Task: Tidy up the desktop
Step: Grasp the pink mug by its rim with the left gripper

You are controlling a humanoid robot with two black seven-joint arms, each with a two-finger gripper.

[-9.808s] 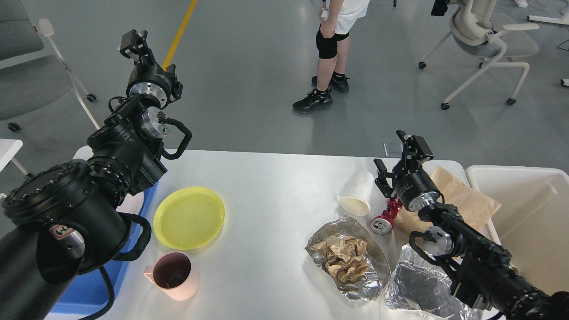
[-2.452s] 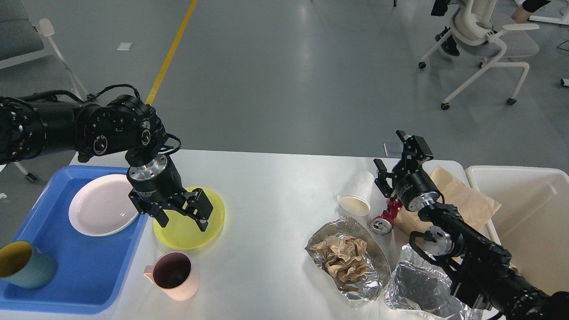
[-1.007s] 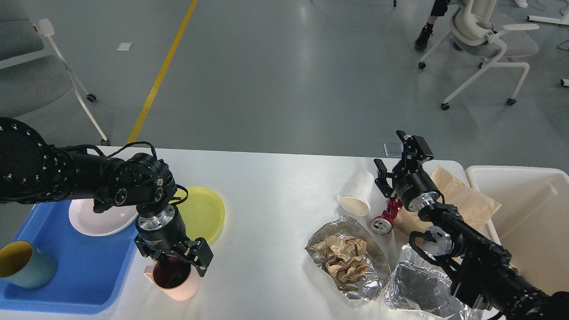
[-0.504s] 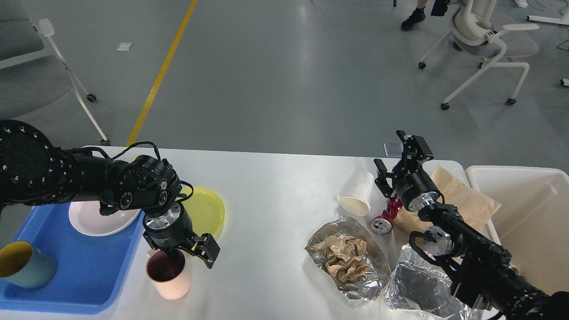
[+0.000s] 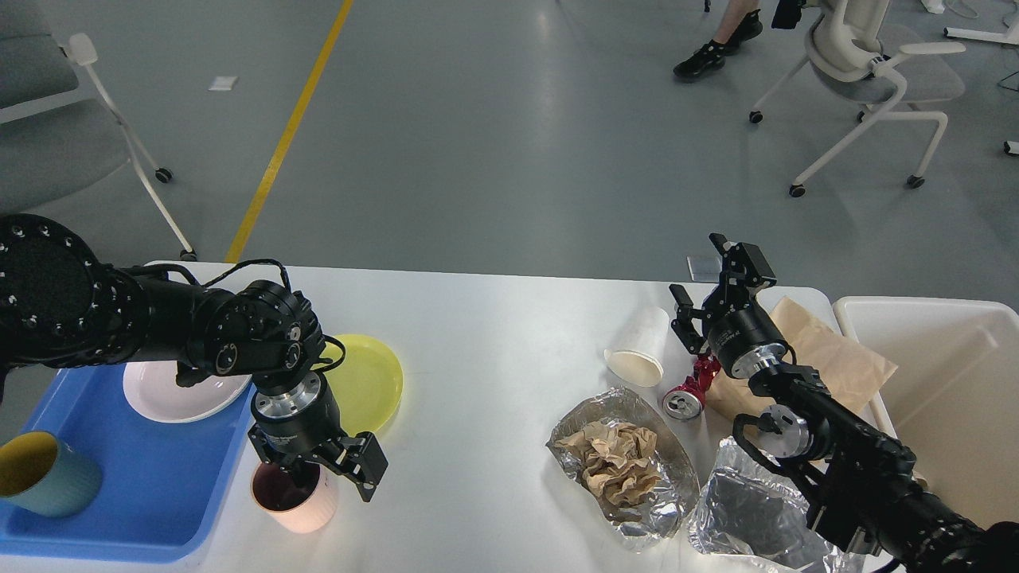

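Note:
The white desktop (image 5: 493,334) carries dishes on the left and litter on the right. My left gripper (image 5: 330,471) hangs over a pink mug (image 5: 298,509) near the front edge. One finger reaches down inside the mug and the other stands outside its right wall; the jaws are spread wide, so it is open. A yellow plate (image 5: 370,382) lies just behind it. My right gripper (image 5: 707,274) is open and empty in the air, above a tipped white paper cup (image 5: 641,346) and a red can (image 5: 686,395).
A blue tray (image 5: 159,485) at the left holds a white plate (image 5: 171,394) and a teal mug (image 5: 40,473). Foil with crumpled brown paper (image 5: 621,461), more foil (image 5: 744,513) and a brown paper bag (image 5: 828,358) lie on the right. A cream bin (image 5: 947,382) stands at the far right.
My left arm swung down from high up, crossed the yellow plate and put one finger into the pink mug. The mug has slid a little left towards the tray. The right arm has not moved.

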